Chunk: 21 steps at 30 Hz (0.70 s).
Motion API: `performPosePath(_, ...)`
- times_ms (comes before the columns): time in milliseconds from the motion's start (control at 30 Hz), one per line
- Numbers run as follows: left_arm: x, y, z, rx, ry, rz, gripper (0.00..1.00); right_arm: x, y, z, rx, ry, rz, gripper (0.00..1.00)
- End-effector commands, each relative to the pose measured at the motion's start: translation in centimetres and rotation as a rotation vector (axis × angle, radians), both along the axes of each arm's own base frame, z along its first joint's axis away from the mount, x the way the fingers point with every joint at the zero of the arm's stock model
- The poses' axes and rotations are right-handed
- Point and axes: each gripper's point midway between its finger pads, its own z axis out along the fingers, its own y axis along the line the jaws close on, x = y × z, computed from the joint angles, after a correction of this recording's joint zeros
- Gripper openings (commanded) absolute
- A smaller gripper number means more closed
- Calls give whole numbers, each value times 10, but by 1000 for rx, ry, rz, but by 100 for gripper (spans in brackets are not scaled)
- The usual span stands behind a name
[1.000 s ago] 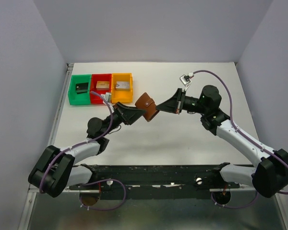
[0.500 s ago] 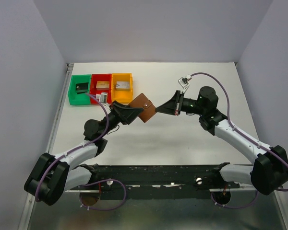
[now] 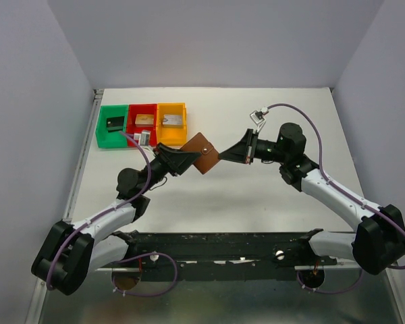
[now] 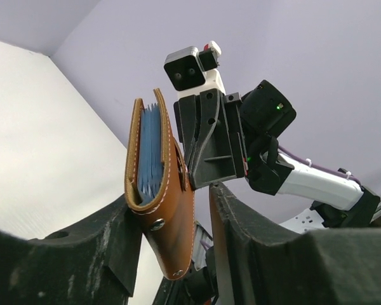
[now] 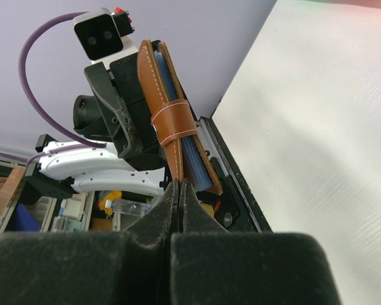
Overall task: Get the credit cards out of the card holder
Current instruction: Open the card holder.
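— So, where is the card holder (image 3: 203,152) sitting?
— It is hanging in the air above the tabletop (image 3: 256,202), between the two arms and near the orange bin (image 3: 171,123).
— Who is holding it?
— The right gripper (image 3: 223,156) is pinching a thin brown leather edge, fingers pressed together. The left gripper (image 3: 187,160) is standing spread around the holder's body, with a gap showing on one side.
— And the credit cards?
— Blue-grey lining (image 4: 151,152) is showing between the covers, but I cannot tell any cards apart. A leather strap (image 5: 171,121) is wrapping the outside.
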Motion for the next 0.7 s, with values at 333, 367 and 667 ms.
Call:
performPosePath(333,-2,9,1,26,-31,61,34,-4,-1,-6,-3,-27,25,0)
performPosePath(367,-2,10,2,26,-32,63,33,-4,-1,-6,-3,-28,25,0)
performPosePath(667,5,5,-10,147,29,70,1,-2,-20,-17,-207,-79,-50,41)
